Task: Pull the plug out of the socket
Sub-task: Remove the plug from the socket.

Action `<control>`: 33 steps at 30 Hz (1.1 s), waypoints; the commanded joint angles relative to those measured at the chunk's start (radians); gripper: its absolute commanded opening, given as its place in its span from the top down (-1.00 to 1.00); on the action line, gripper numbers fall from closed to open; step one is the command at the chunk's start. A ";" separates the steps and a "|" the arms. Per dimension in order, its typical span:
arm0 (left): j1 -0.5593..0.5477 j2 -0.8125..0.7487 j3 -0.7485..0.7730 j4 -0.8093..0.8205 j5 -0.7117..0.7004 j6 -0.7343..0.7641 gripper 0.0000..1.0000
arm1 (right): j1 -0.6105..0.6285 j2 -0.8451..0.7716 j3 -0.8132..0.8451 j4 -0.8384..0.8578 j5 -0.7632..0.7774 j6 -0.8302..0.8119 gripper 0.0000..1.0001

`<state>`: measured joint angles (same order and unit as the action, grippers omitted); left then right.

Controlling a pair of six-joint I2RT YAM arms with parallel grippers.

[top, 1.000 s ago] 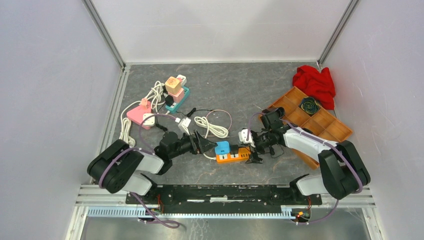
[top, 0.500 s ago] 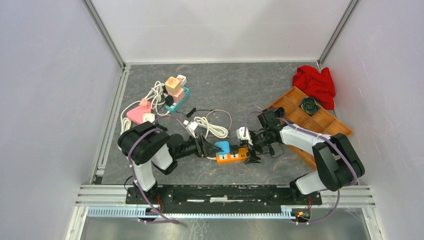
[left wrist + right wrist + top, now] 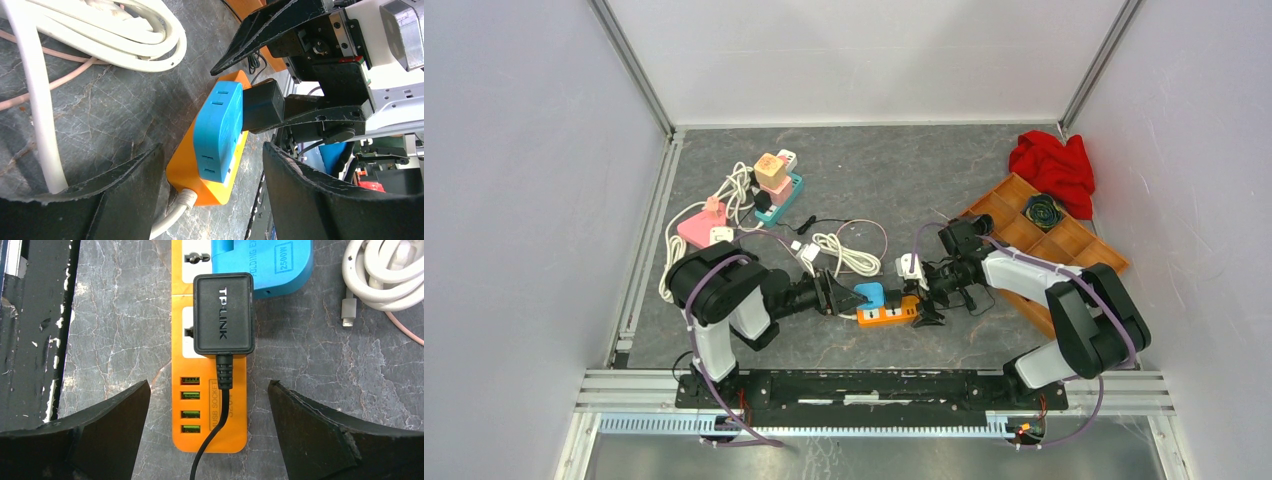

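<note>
An orange power strip (image 3: 886, 314) lies on the grey table, also in the left wrist view (image 3: 187, 172) and the right wrist view (image 3: 235, 415). A blue plug (image 3: 869, 295) (image 3: 217, 130) (image 3: 270, 260) and a black TP-Link adapter (image 3: 223, 315) (image 3: 262, 105) sit in its sockets. My left gripper (image 3: 846, 298) (image 3: 212, 150) is open, its fingers either side of the strip's cable end and the blue plug. My right gripper (image 3: 927, 300) (image 3: 209, 385) is open over the strip's USB end, astride the adapter's black cable (image 3: 212, 440).
A coiled white cable (image 3: 844, 252) lies just behind the strip. A pink socket block (image 3: 699, 228) and a teal strip with plugs (image 3: 776, 190) sit back left. A wooden tray (image 3: 1074, 250) and red cloth (image 3: 1054, 165) are on the right.
My left arm has swung round, its open gripper still at the strip's end by the blue plug. My right gripper is still over the strip.
</note>
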<state>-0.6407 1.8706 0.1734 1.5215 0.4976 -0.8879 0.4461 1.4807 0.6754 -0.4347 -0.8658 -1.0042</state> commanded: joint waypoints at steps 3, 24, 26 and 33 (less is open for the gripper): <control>-0.006 -0.040 -0.021 0.213 -0.049 0.073 -0.54 | 0.013 0.011 0.032 0.051 0.025 0.036 -0.86; -0.034 -0.137 0.013 0.054 -0.084 0.163 -0.51 | 0.035 0.029 0.033 0.079 0.079 0.055 -0.75; -0.037 -0.130 0.023 0.039 -0.086 0.168 -0.46 | 0.035 0.031 0.033 0.083 0.082 0.060 -0.73; -0.045 -0.081 0.054 0.044 -0.046 0.169 -0.32 | 0.037 0.042 0.038 0.087 0.094 0.069 -0.68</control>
<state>-0.6754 1.7626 0.2005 1.5146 0.4236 -0.7761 0.4774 1.5108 0.6769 -0.3729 -0.7784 -0.9451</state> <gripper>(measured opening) 0.670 0.843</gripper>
